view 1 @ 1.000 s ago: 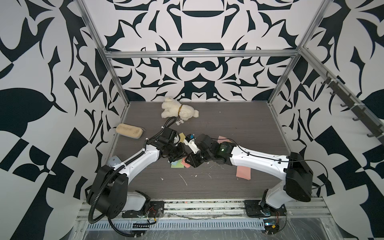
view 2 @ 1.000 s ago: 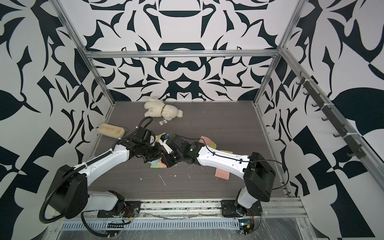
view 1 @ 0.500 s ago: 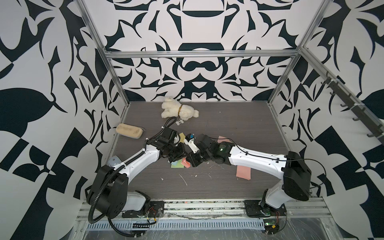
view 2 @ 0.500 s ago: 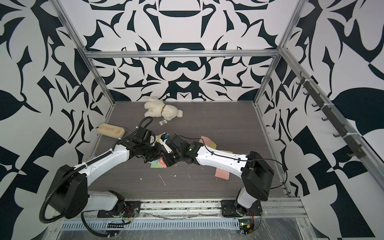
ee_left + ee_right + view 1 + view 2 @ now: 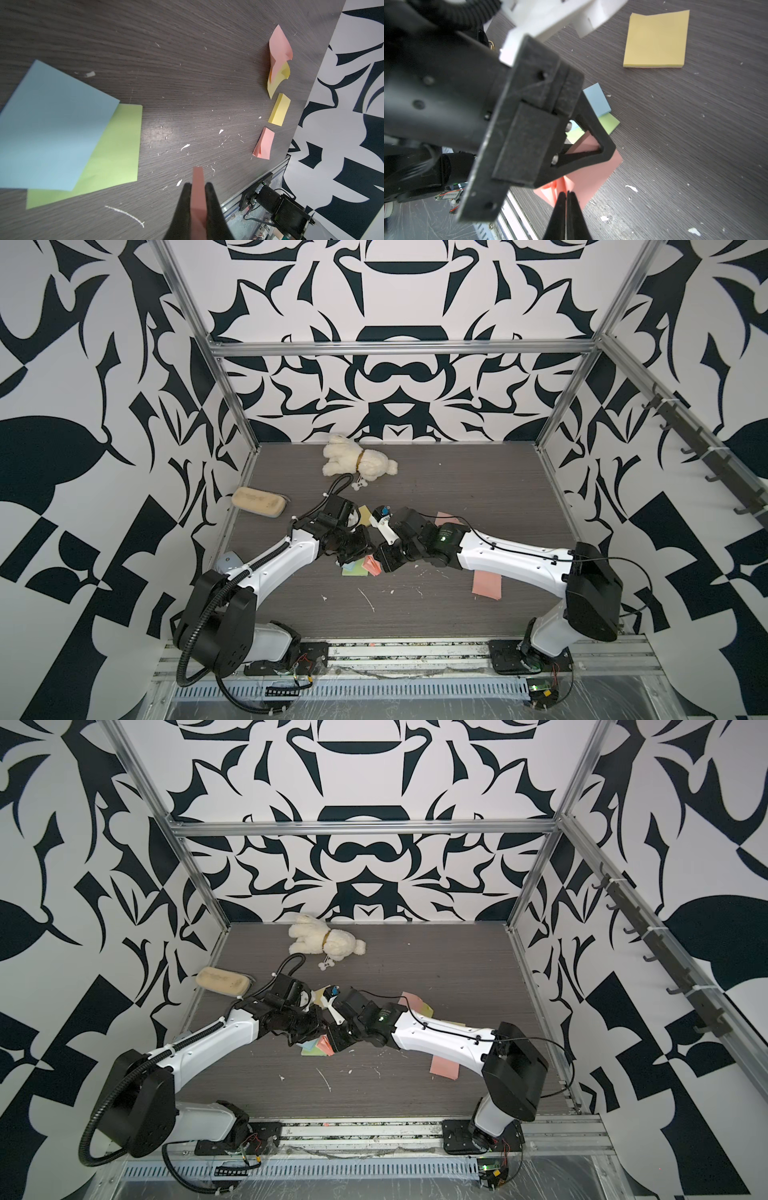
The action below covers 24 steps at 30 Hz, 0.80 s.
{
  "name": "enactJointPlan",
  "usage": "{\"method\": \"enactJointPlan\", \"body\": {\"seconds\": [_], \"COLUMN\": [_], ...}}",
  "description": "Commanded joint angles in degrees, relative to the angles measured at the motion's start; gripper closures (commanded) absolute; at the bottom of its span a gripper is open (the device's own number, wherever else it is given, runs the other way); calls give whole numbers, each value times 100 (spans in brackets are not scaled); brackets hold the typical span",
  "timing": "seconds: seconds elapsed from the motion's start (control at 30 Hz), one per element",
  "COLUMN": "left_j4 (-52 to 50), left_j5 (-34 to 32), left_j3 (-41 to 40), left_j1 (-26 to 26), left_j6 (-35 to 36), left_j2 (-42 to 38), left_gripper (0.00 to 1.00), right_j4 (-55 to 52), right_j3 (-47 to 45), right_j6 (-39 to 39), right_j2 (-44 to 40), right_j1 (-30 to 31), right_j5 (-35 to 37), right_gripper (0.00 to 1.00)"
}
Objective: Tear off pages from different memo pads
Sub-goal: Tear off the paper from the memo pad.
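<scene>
The left hand (image 5: 197,185) is pressed on a pink memo pad (image 5: 197,175) and holds it by its edge just above the table (image 5: 187,62), near the middle of the work area. The right hand (image 5: 566,193) is pressed together too, and its tips meet the lifted, curled border of the top page (image 5: 568,182) of this pad. It seems to pinch that sheet, though the paper between the tips is too thin to see surely. So I judge that the step in hand is the tearing of one pink page, and as far as I can see it is not yet free from the pad. Some work looks done. A curled pink page (image 5: 279,45) and a curled yellow page (image 5: 277,83) lie loose and touching each other on the right arm's side of the table. They are just beside a yellow pad (image 5: 279,110) and a second pink pad (image 5: 262,143) with fanned sheets. A blue pad (image 5: 52,128) lies partly over a green pad (image 5: 116,149) near the held pad. I see no loose blue or green page anywhere, so these two colours seem left to do.
</scene>
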Motion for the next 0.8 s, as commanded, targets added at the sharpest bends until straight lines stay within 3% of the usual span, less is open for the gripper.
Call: {"method": "enactJointPlan", "body": {"seconds": [0.0, 0.17, 0.37, 0.77], "left_j4": [4, 24, 49, 149], "left_j5": [41, 52, 69, 104], "left_j3": [57, 66, 65, 49], "left_j1": [-21, -27, -21, -21], "left_j6": [-43, -68, -96, -162], "left_j2": [-88, -88, -106, -152], "left_gripper": [100, 100, 100, 100], "right_j4": [159, 117, -53, -135], "right_j3": [-45, -56, -82, -31], "right_j6": [18, 5, -150, -265], "right_j2": [25, 0, -19, 8], "right_j1": [-17, -17, 31, 113], "right_j5": [169, 210, 310, 404], "right_gripper": [93, 95, 85, 83]}}
